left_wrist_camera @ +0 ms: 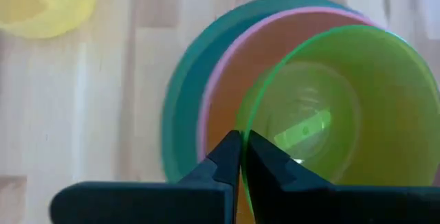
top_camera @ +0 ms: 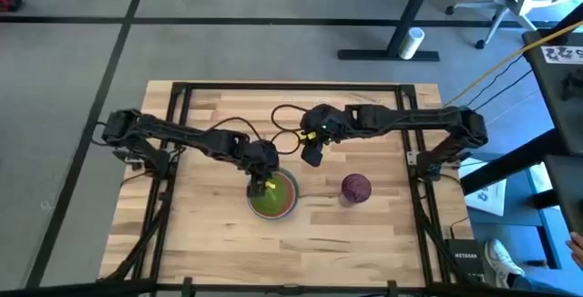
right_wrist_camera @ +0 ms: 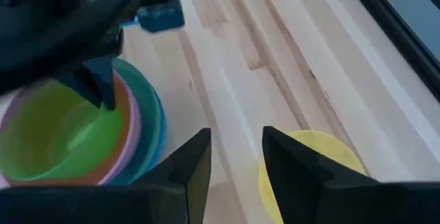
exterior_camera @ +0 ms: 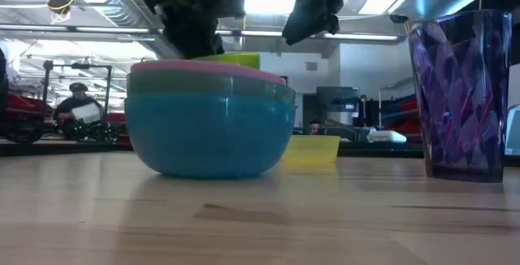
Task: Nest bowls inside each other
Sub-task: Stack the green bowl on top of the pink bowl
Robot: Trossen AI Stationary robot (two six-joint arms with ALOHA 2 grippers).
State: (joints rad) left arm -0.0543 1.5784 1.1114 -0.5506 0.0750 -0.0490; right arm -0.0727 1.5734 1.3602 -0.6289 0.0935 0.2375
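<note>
A lime-green bowl [left_wrist_camera: 344, 107] sits in a pink bowl [left_wrist_camera: 227, 86], which is nested in a teal-green one [left_wrist_camera: 182, 114] and a blue one [exterior_camera: 211, 135]. This stack [top_camera: 275, 199] stands mid-table. My left gripper [top_camera: 264, 184] is over the stack's far-left side, shut on the lime-green bowl. A yellow bowl [right_wrist_camera: 309, 165] rests on the table behind the stack. My right gripper [right_wrist_camera: 237, 159] hangs open above the table beside it, with nothing between its fingers. A dark purple tumbler [top_camera: 355, 189] stands upright to the stack's right. My left gripper pinches the lime-green bowl's rim [left_wrist_camera: 242, 133], one finger inside the bowl and one outside. The fingers [left_wrist_camera: 227, 159] come from above, pointing down. The bowl stays inside the pink bowl, its rim [exterior_camera: 236, 58] showing a little above the pink rim.
A black metal frame [top_camera: 182, 92] runs around the wooden table top. Bare wood lies in front of the stack and at the left. The right arm [top_camera: 383, 119] reaches in over the far right part of the table.
</note>
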